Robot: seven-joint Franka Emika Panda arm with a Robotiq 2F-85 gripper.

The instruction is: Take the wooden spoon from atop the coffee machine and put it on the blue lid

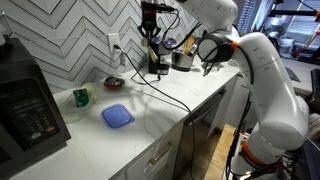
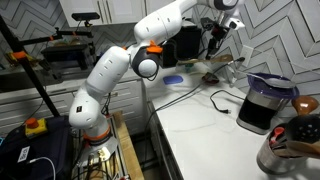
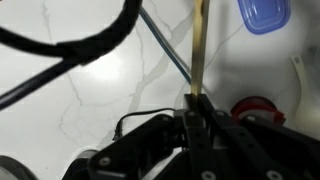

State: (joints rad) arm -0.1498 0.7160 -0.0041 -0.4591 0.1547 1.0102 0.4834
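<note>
Black fingers [image 3: 188, 120] pinch the slim, pale wooden spoon [image 3: 201, 45].

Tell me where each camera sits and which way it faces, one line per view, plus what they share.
Exterior view: by the microwave at one end of the counter, looking along it to the coffee machine; the white arm fills the picture's right.
Exterior view: at the opposite end, beside the coffee machine, looking back; the arm stands at the picture's left.
Wrist view: looks down at the counter; the jaws pinch the wooden spoon.
Shared: the blue lid shows in all three.
</note>
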